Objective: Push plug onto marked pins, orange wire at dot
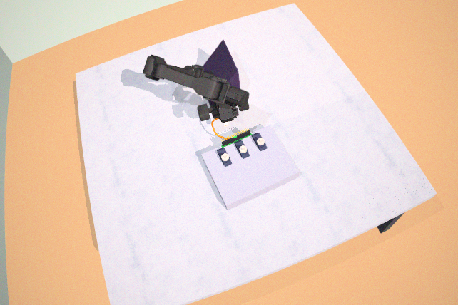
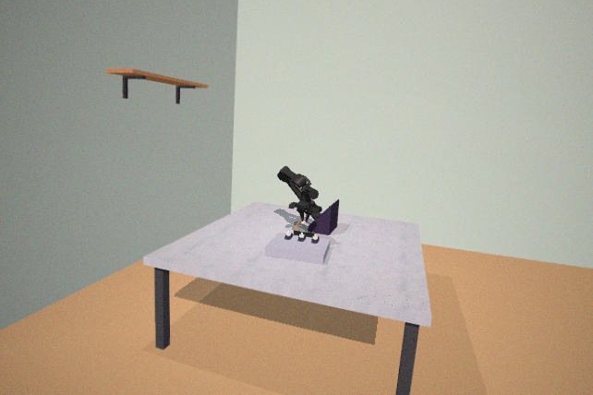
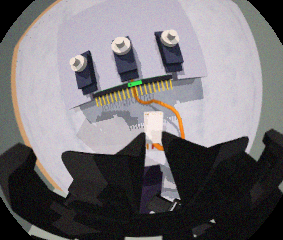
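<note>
The white plug [image 3: 154, 124] is pinched between the fingertips of my gripper [image 3: 153, 135] [image 1: 226, 121] [image 2: 304, 221], which is shut on it. The plug points towards the pin row [image 3: 116, 95] in the wrist view, apart from the pins and a little to the right of the green band [image 3: 135, 83] [image 1: 233, 136]. The orange lead [image 3: 173, 111] [image 1: 212, 125] loops from near the band around the plug's right side to its rear. The pale holder [image 3: 131, 20] [image 1: 255, 174] [image 2: 296, 249] carries the row. The dot and the plug's holes are too small to make out.
Three dark servos with white tops, left [image 1: 224, 157], middle [image 1: 242, 150] and right [image 1: 260, 142], stand on the holder behind the pin row. A dark purple wedge [image 1: 223, 59] [image 2: 329, 221] stands beside the arm on the table [image 1: 158, 190].
</note>
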Tool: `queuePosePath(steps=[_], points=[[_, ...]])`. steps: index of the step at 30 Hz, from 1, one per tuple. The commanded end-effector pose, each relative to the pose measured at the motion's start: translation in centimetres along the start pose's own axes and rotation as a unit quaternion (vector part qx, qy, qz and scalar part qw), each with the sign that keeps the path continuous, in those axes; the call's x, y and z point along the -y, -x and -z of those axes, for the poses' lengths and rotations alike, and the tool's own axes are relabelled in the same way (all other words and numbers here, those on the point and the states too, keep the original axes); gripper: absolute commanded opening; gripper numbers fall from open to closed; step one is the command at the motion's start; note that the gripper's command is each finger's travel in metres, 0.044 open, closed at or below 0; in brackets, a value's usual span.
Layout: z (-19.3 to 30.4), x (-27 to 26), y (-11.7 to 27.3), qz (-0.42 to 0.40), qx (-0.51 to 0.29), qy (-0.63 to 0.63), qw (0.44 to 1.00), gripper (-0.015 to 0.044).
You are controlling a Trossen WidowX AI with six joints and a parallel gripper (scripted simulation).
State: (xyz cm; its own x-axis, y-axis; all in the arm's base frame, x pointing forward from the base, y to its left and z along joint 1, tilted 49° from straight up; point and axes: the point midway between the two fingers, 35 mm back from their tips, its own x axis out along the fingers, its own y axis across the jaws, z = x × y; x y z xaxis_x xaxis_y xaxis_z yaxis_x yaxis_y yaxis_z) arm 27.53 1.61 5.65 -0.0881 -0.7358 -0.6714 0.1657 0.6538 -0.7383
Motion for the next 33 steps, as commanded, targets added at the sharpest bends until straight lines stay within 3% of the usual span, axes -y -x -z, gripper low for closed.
queuePosePath(steps=[1, 15, 33], points=[[1.7, -0.3, -0.3, 0.0, -0.001, 0.068, 0.998, 0.0], [2.3, -0.4, -4.3, 0.002, -0.001, 0.093, 0.996, 0.0], [-1.0, -1.1, -4.3, 0.002, -0.001, 0.093, 0.996, 0.0]])
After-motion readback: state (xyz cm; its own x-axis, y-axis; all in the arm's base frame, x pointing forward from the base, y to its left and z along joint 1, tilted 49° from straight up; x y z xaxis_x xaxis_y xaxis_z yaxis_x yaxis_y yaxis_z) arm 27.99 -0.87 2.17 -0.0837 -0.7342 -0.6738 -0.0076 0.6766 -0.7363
